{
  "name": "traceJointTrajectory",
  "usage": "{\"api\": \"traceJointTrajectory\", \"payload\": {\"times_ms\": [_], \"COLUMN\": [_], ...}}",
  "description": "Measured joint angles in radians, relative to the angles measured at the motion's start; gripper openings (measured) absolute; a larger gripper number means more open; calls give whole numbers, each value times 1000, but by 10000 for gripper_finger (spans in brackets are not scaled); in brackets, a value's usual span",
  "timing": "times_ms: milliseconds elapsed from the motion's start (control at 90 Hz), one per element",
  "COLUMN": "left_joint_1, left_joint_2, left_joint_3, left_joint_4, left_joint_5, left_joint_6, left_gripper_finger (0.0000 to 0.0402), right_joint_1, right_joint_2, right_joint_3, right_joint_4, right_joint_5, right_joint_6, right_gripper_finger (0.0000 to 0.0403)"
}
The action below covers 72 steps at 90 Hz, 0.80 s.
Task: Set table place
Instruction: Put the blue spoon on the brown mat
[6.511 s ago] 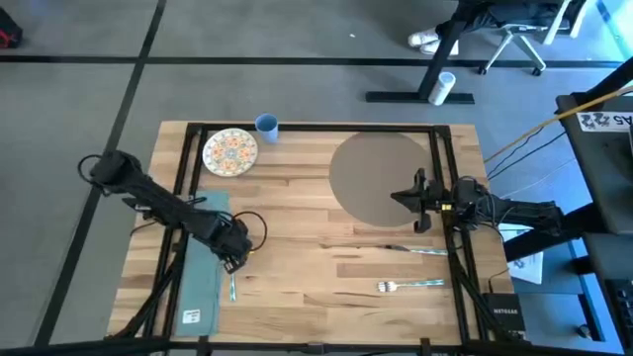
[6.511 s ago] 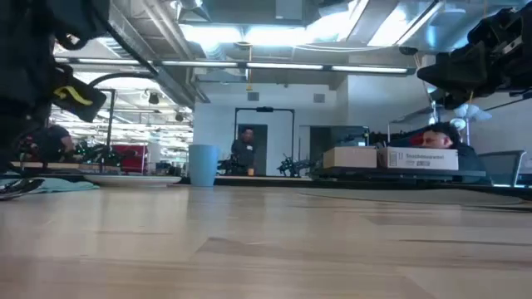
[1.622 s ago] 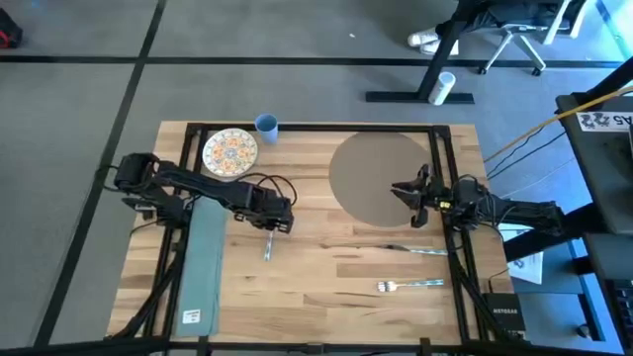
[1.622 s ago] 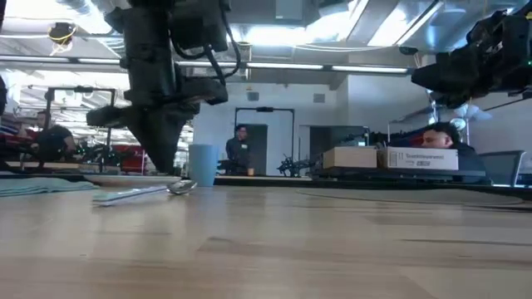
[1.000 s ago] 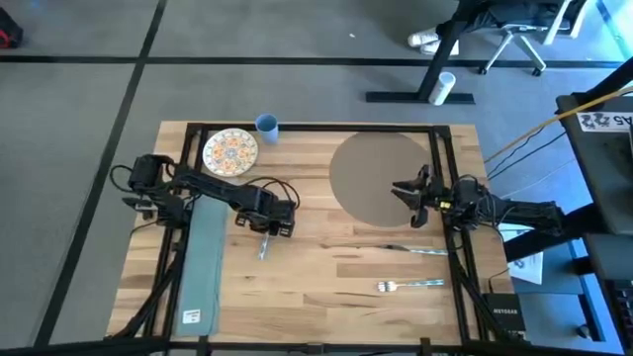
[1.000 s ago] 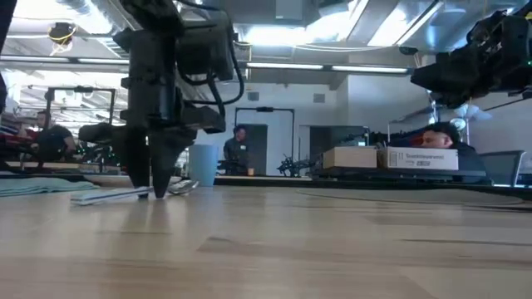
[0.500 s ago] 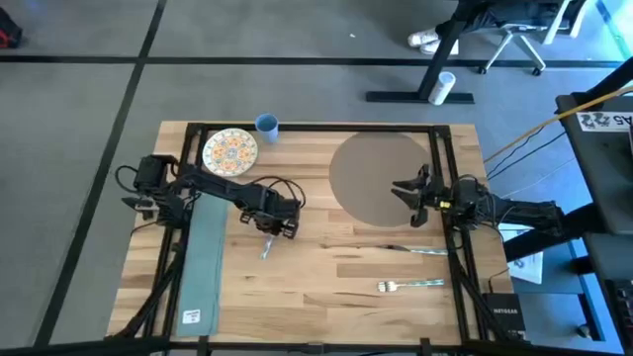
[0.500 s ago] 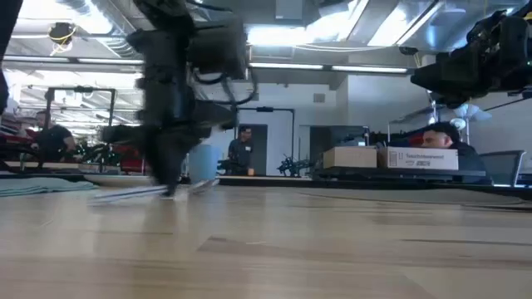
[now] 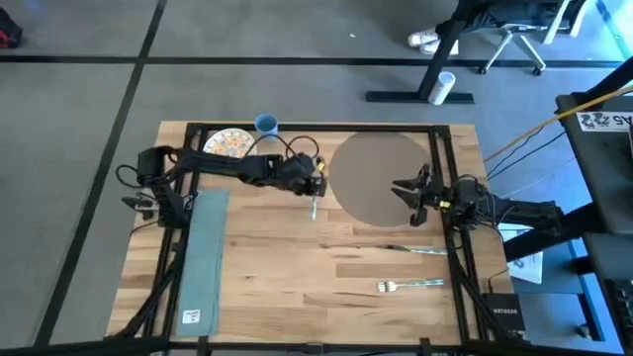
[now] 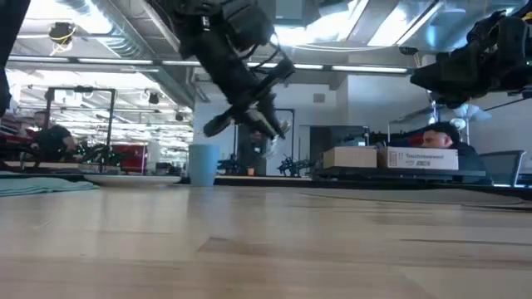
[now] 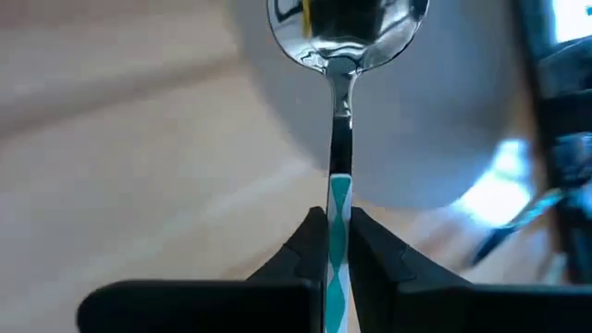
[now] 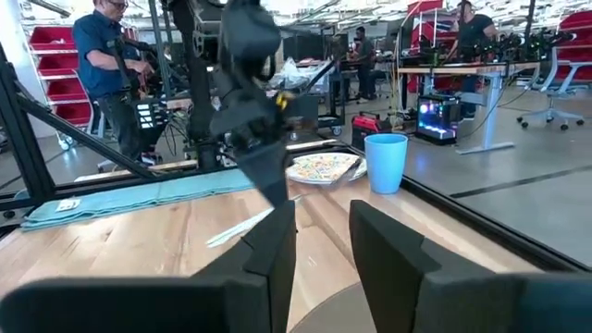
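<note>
Left wrist view: the left gripper's [image 11: 339, 250] fingers [image 11: 301, 248] are clamped on the teal-patterned handle of a spoon [image 11: 340, 55], whose bowl points away from the wrist, over the grey-brown placemat [image 11: 435, 120].

High view, all places relative to the placemat [image 9: 381, 178]: the left gripper [image 9: 315, 188] holds the spoon [image 9: 314, 207] just beside the mat's left edge, above the counter [image 9: 297, 287]. The low view shows that gripper [image 10: 270, 124] tilted and lifted clear of the wood. The right gripper [image 9: 407, 192] sits over the mat's right edge; in the right wrist view its fingers [image 12: 268, 250] stand apart with nothing between them.

Left of the mat and at the counter's far edge lie a patterned plate [image 9: 226, 141], partly covered by the left arm, and a blue cup [image 9: 265, 124]. A teal napkin [image 9: 201, 262] lies well to the left. On the near side of the mat rest a knife [image 9: 415, 249] and, nearer still, a fork [image 9: 407, 286].
</note>
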Motion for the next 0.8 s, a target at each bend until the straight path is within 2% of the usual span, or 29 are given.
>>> {"api": "traceJointTrajectory", "payload": {"times_ms": [156, 356, 600, 800], "left_joint_1": [14, 30, 69, 91], "left_joint_2": [29, 151, 308, 405], "left_joint_3": [1, 21, 226, 382], "left_joint_4": [121, 253, 241, 74], "left_joint_5": [-2, 53, 125, 137], "left_joint_6": [19, -3, 60, 116], "left_gripper_finger": [7, 7, 6, 6], "right_joint_1": [0, 0, 0, 0], "right_joint_2": [0, 0, 0, 0], "right_joint_3": [0, 0, 0, 0], "right_joint_4": [0, 2, 4, 4], "right_joint_5": [8, 20, 23, 23], "right_joint_6": [0, 1, 2, 8], "right_gripper_finger": [92, 92, 92, 92]}}
